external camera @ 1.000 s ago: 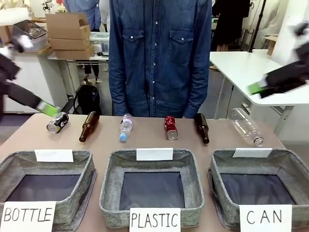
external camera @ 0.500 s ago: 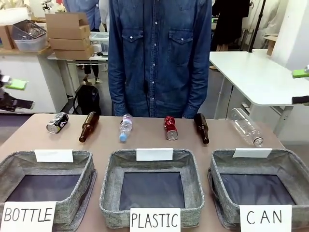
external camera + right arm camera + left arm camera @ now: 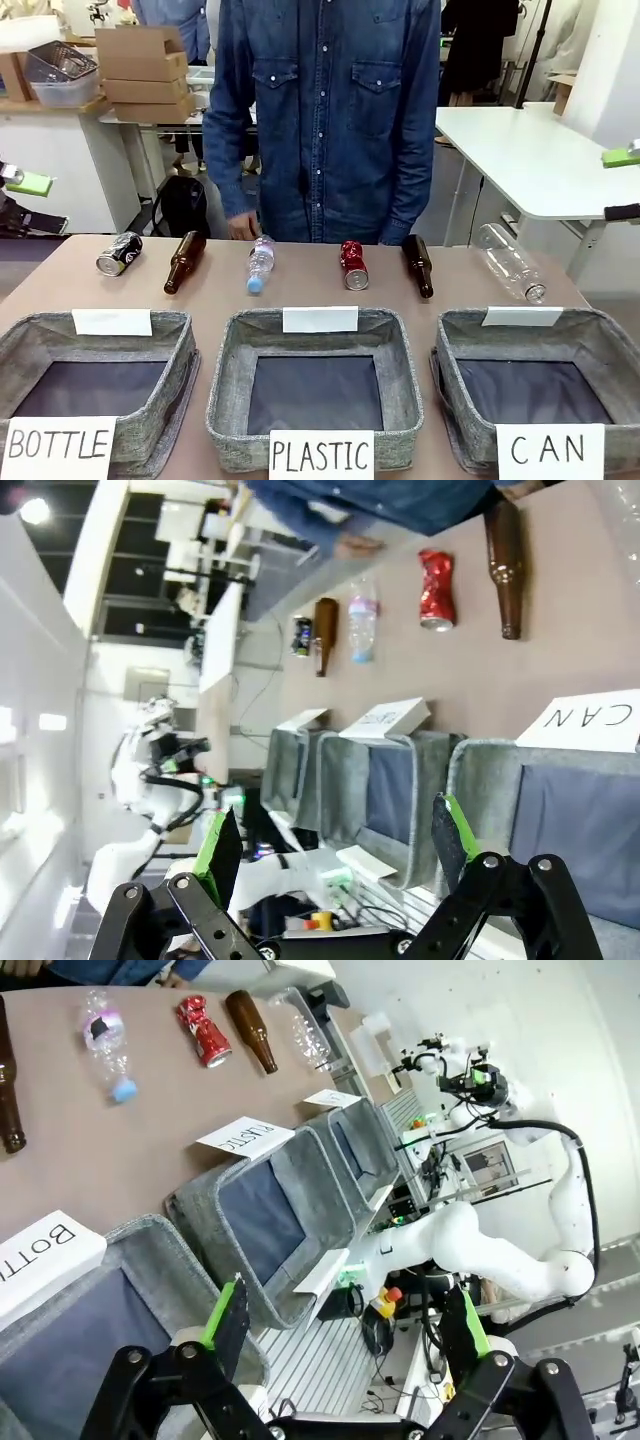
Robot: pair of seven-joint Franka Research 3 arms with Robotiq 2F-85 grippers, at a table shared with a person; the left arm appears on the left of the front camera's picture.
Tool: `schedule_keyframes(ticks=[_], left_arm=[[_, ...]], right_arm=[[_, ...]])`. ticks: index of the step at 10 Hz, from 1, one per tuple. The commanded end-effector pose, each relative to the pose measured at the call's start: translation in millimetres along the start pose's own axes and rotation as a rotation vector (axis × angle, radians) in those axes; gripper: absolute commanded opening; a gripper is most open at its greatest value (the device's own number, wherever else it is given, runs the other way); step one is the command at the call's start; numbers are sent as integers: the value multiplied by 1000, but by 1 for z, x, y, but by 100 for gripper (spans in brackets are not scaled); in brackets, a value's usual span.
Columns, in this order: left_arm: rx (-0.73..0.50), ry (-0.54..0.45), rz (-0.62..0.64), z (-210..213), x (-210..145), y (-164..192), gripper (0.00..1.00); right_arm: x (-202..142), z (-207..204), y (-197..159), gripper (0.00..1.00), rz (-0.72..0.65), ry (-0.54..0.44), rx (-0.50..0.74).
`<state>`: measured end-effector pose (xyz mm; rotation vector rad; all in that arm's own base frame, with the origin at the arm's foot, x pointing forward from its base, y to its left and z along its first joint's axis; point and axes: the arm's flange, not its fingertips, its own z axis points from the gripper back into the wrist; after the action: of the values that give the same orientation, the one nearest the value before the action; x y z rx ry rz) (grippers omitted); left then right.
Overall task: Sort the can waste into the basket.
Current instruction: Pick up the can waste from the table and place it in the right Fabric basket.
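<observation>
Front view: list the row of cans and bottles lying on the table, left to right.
dark metal drink can with a silver end → brown glass bottle → small clear plastic bottle with a blue cap → dented shiny red metal can → second brown glass bottle → larger clear plastic bottle

The red can [image 3: 353, 264] is glossy crumpled metal; the dark can [image 3: 119, 253] has a silvery metal end. The basket [image 3: 530, 342] is rough grey cloth with a smooth dark lining [image 3: 530, 390] and a matt paper sign [image 3: 549, 452]. The surface [image 3: 300, 295] looks matt.
</observation>
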<state>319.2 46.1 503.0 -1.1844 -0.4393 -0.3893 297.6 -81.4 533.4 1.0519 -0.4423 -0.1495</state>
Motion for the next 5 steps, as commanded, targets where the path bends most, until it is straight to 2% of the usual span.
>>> schedule_keyframes(ticks=[1,2,3,5], left_arm=[[-15,-16,-27,-1,4,0,100],[-15,-16,-27,-1,4,0,100],[-15,-16,-27,-1,4,0,100],[-15,-16,-27,-1,4,0,100]], right_arm=[[12,-69,43,100,92,44,-302],[23,-118,64,100,153,87,-405],[31,-161,87,100,210,115,-447],[37,-230,95,100,237,82,-613]])
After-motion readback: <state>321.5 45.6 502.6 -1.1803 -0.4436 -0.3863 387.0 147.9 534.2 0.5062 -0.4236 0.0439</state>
